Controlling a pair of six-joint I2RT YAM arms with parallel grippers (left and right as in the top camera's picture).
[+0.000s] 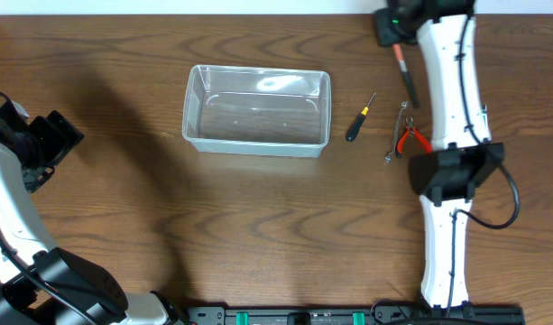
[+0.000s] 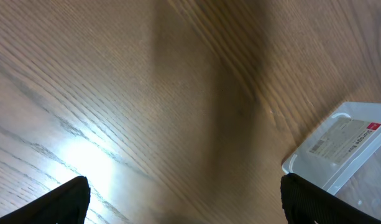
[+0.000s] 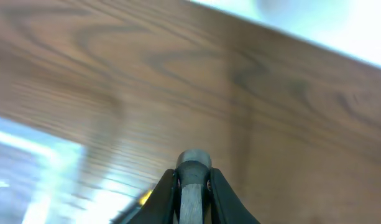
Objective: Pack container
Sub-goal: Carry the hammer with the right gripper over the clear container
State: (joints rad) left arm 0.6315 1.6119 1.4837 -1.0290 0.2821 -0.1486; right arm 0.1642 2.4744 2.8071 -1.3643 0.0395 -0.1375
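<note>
The clear plastic container stands empty at the table's middle back. Its corner, with a label, shows in the left wrist view. My right gripper is at the back right, shut on the end of a dark-handled tool with a red band, which hangs down toward the table. In the right wrist view the fingers clamp the tool's round grey end. My left gripper is at the far left, well away from the container. Its fingers are wide open and empty above bare wood.
A small black-and-yellow screwdriver lies right of the container. Red-handled pliers lie further right, next to the right arm. The wooden table's back edge is close to the right gripper.
</note>
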